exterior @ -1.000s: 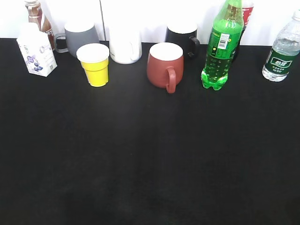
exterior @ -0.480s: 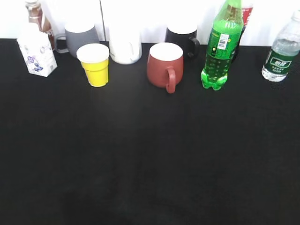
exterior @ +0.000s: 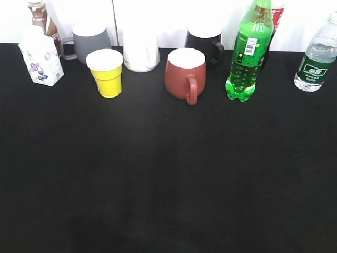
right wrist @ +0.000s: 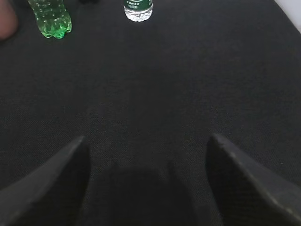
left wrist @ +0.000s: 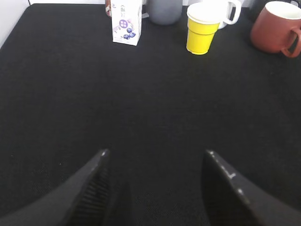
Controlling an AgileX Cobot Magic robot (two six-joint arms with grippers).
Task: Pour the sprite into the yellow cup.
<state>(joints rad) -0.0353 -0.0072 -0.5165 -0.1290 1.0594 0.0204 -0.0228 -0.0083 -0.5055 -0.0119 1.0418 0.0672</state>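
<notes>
The sprite point(exterior: 247, 52), a tall bright-green bottle, stands upright at the back right of the black table; its lobed base shows at the top left of the right wrist view point(right wrist: 51, 19). The yellow cup point(exterior: 107, 73) stands upright at the back left, and shows in the left wrist view point(left wrist: 201, 32). My left gripper point(left wrist: 155, 155) is open and empty over bare table, well short of the cup. My right gripper point(right wrist: 146, 139) is open and empty, well short of the sprite. Neither gripper shows in the exterior view.
A red mug point(exterior: 185, 74) stands between cup and sprite. Behind are a grey mug point(exterior: 90, 41), white mug point(exterior: 140, 51) and black mug point(exterior: 205, 41). A milk carton point(exterior: 41, 57) is at far left, a clear water bottle point(exterior: 316, 55) at far right.
The water bottle shifts slightly in the exterior view; otherwise nothing has visibly moved.
</notes>
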